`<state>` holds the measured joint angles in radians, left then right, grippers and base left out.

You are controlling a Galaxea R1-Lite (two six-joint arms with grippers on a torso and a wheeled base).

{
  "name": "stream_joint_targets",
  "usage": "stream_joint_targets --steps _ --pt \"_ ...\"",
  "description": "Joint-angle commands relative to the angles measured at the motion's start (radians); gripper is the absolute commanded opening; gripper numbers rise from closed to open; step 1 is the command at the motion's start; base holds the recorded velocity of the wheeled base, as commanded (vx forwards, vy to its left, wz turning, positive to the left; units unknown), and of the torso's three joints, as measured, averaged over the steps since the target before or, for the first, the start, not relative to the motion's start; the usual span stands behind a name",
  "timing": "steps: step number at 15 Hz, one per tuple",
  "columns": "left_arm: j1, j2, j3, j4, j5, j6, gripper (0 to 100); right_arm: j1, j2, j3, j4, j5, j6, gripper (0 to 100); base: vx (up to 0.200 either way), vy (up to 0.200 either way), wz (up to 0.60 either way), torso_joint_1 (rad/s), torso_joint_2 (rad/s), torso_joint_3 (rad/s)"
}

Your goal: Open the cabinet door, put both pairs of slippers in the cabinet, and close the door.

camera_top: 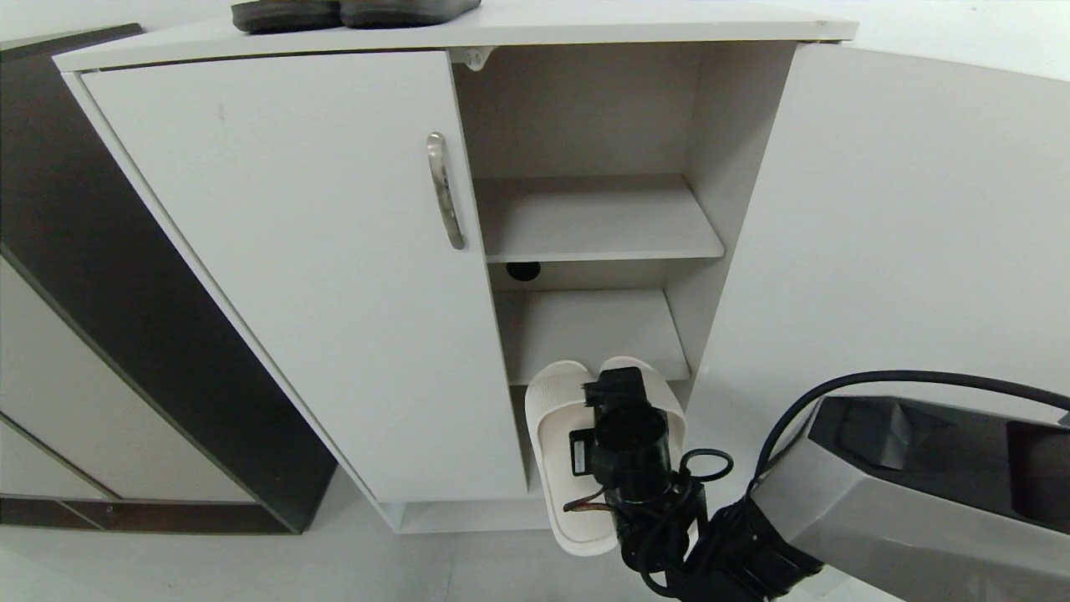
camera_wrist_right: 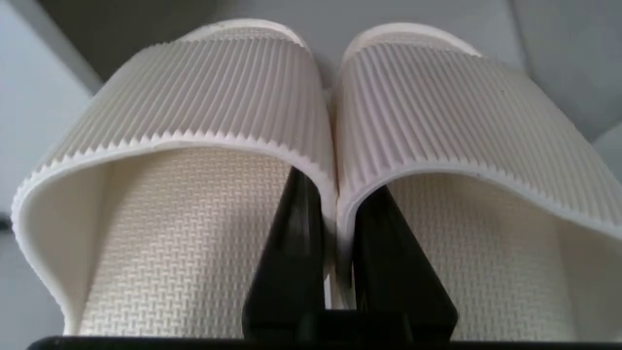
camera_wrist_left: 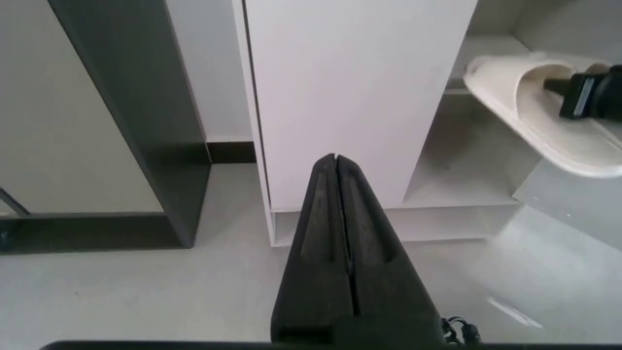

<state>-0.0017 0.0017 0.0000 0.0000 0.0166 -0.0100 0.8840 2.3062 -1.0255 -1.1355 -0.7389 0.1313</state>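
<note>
right end effector (camera_wrist_right: 335, 255) on white slippers (camera_wrist_right: 228, 112)

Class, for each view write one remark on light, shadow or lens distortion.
Head view: wide lens, so the cabinet sides splay and lean; its upper compartment is shaded. Left wrist view: soft, even light on the floor. Right wrist view: the white slippers loom close, shadowed under the straps around the right gripper.

Pale floor (camera_top: 209, 568), white wall (camera_top: 961, 33), dark panel (camera_top: 125, 318) at left.
</note>
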Motion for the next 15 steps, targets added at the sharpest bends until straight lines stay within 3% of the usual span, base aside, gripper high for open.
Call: stream_joint_targets --steps 1,3,11,15 --pt "0.000 0.000 0.000 0.000 0.000 -0.002 0 0.001 0.073 0.022 -0.187 -0.011 -0.101 0 0.000 0.000 0.00 0.000 0.00 0.000" --pt "0.000 0.000 0.000 0.000 0.000 -0.002 0 0.000 0.105 0.022 -0.247 -0.014 -0.130 0 0.000 0.000 0.00 0.000 0.00 0.000" --pt "0.000 0.000 0.000 0.000 0.000 -0.002 0 -0.011 0.116 0.027 -0.248 -0.020 -0.125 0 0.000 0.000 0.00 0.000 0.00 0.000" --pt "0.000 0.000 0.000 0.000 0.000 -0.004 0 -0.013 0.114 0.027 -0.248 -0.022 -0.127 0 0.200 0.000 0.00 -0.004 0.00 0.002"
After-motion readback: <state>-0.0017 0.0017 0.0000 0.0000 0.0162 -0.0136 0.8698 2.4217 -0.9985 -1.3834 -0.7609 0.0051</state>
